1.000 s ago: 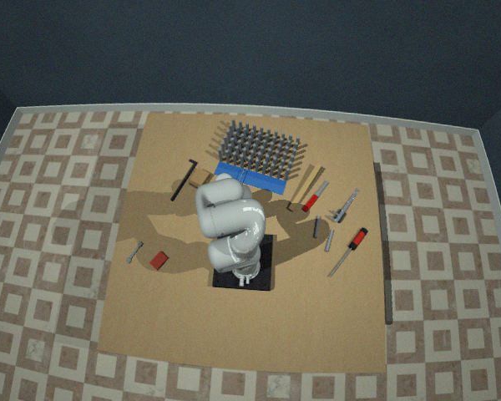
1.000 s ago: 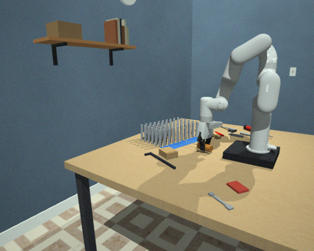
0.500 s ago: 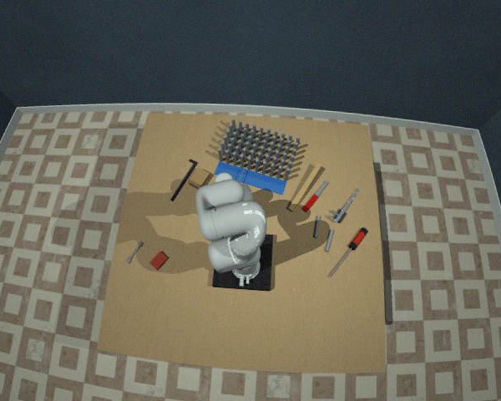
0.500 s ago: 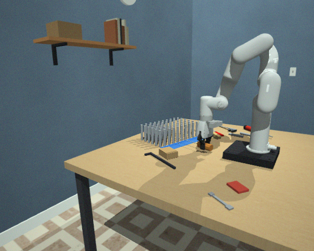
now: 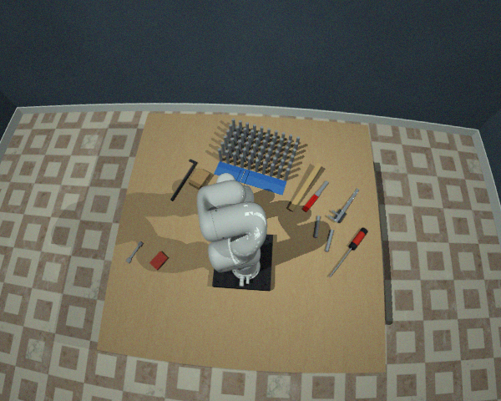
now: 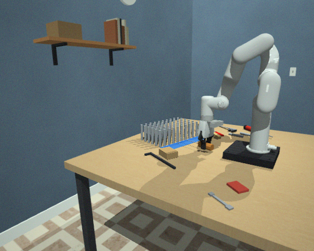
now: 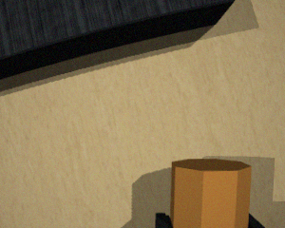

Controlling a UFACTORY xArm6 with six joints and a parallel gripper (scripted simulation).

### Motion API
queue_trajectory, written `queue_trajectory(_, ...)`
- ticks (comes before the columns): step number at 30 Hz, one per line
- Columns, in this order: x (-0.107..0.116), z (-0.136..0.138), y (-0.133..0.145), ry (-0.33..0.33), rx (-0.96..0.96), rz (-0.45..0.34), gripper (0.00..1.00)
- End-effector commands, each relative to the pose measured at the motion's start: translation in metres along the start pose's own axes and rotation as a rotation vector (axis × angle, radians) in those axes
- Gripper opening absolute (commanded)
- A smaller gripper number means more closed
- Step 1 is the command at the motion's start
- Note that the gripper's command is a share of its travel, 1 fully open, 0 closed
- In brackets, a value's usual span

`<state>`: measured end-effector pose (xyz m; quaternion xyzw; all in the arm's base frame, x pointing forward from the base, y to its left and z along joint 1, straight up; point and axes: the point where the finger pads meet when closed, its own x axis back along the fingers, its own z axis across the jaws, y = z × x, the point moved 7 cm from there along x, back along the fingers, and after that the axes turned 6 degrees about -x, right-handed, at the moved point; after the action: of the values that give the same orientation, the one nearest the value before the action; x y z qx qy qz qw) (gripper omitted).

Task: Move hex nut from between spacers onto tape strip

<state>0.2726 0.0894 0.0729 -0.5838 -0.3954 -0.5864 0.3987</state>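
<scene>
My gripper (image 6: 204,142) is clamped on the pick's orange handle (image 7: 210,195), low beside the blue tape (image 6: 180,144). The nut sits hidden among the spacers (image 6: 165,130); hooking it out remains.

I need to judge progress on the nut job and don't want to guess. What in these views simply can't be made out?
- Hex nut: not visible in any view; the spacers screen it.
- Hook pick: the hook tip is too small in the top and exterior views, and cut off in the wrist view.
- Gripper: shut on the handle, but the fingers are tiny in the exterior view.
</scene>
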Motion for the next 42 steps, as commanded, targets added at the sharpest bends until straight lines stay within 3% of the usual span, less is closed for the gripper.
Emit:
queue_trajectory(1, 0.001, -0.005, 0.001, 0.002, 0.000, -0.002, 0.00)
queue_trajectory(20, 0.001, -0.035, 0.005, 0.002, 0.000, -0.002, 0.00)
queue_trajectory(42, 0.001, -0.051, 0.006, 0.002, 0.000, -0.002, 0.00)
